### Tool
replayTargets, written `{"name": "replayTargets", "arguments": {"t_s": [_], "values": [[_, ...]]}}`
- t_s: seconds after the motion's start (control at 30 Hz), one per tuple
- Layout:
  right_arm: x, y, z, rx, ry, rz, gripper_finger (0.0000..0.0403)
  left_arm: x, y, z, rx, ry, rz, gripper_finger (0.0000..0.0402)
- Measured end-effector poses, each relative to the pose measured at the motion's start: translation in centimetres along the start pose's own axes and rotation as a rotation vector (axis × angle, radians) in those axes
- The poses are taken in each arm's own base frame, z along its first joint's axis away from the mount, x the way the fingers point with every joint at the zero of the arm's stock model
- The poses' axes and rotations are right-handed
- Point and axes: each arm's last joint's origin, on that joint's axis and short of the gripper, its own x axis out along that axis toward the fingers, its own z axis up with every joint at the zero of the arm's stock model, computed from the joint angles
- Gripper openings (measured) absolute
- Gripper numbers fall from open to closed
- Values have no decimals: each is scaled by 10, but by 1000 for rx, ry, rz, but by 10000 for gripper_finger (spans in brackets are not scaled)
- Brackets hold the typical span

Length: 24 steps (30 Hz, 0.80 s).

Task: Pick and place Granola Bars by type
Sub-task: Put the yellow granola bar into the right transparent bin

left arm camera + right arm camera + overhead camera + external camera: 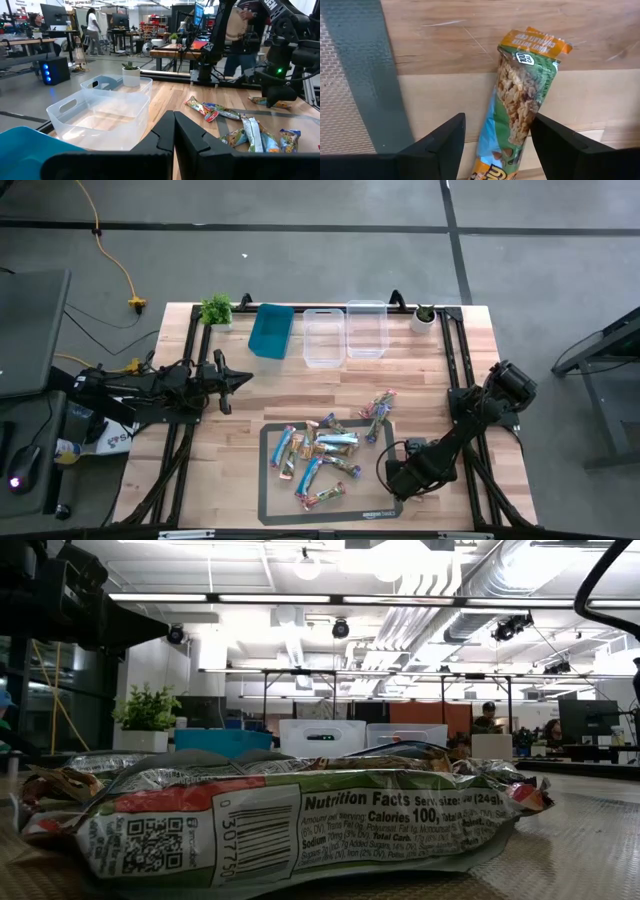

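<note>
Right hand (495,145) is down low near the bench's front right corner, fingers spread wide on either side of one orange-ended granola bar (520,100) lying flat on the wood, nothing gripped yet. This looks like the pick step: next comes a squeeze and a lift toward a clear bin (324,338) at the back edge. Left hand (238,379) waits closed and empty near the left edge. Other bars (320,452) sit scattered on the dark mat (268,505); beyond, an open workshop with desks and people

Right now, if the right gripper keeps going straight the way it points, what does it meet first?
Most likely the granola bar with orange ends, lying on the table between the open jaws of the right gripper; depth is unclear.
</note>
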Motion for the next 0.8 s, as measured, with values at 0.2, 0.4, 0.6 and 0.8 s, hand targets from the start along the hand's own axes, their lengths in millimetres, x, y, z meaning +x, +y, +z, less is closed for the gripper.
{"name": "replayTargets", "arguments": {"t_s": [0.2, 0.4, 0.6, 0.8], "values": [[1, 1, -1, -12, 11, 16, 184, 0, 0, 0, 0, 0, 0, 0], [1, 3, -2, -24, 20, 33, 149, 0, 0, 0, 0, 0, 0, 0], [1, 5, -4, -44, 24, 62, 116, 0, 0, 0, 0, 0, 0, 0], [1, 6, -5, -65, 26, 81, 80, 0, 0, 0, 0, 0, 0, 0]]}}
